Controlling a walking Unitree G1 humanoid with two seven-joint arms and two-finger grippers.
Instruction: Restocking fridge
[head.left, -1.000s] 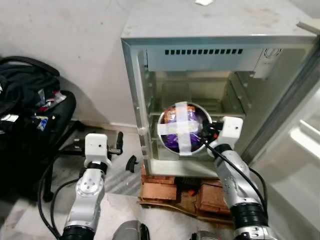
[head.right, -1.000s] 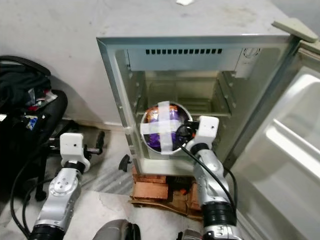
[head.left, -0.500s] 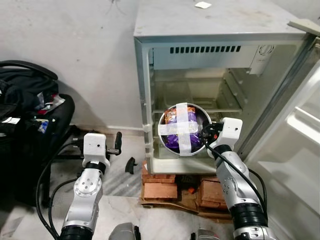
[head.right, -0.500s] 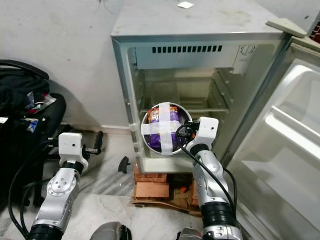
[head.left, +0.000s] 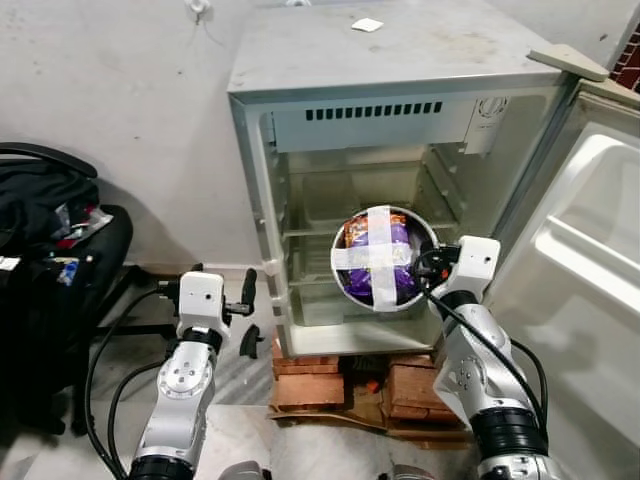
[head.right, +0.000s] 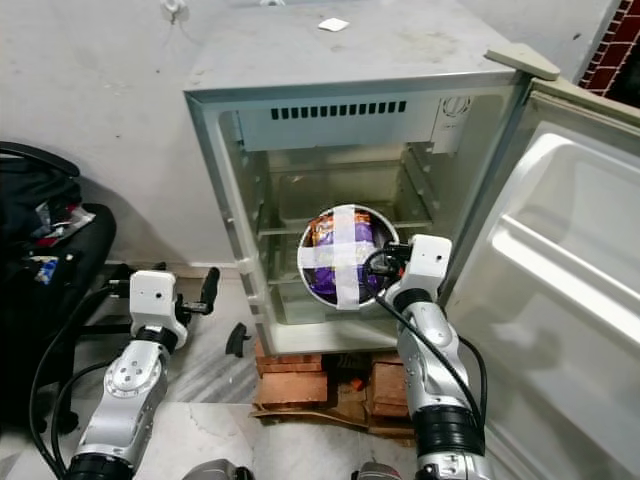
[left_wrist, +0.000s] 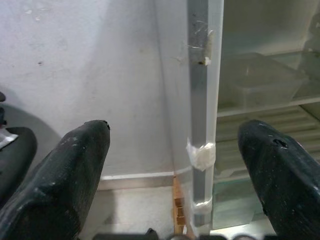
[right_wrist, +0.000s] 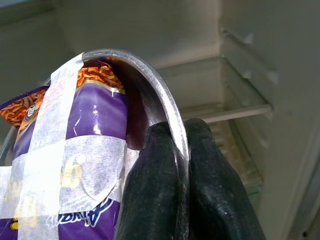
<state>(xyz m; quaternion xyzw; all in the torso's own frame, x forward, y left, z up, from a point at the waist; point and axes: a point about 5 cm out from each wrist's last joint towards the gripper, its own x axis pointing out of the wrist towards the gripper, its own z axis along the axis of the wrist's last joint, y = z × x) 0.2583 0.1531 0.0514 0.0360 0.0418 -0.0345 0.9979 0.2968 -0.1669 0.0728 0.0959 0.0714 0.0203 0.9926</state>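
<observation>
A steel bowl (head.left: 383, 258) holds a purple snack packet, strapped in by a cross of white tape. My right gripper (head.left: 428, 270) is shut on the bowl's rim (right_wrist: 170, 120) and holds it tipped toward me in front of the open fridge (head.left: 390, 90), level with its lower shelf. The fridge door (head.left: 590, 260) stands open on the right. My left gripper (head.left: 222, 293) hangs low beside the fridge's left edge, open, with nothing between its fingers (left_wrist: 75, 165). Inside the fridge a clear shelf and a clear tray (left_wrist: 260, 80) are visible.
The fridge stands on bricks (head.left: 310, 385) and cardboard. A black chair and a dark bag (head.left: 50, 240) sit at the left against the white wall. A small white scrap (head.left: 366, 24) lies on the fridge top.
The camera has shifted, showing more of the fridge top and door. The bowl has stayed about where it was, still in my right gripper.
</observation>
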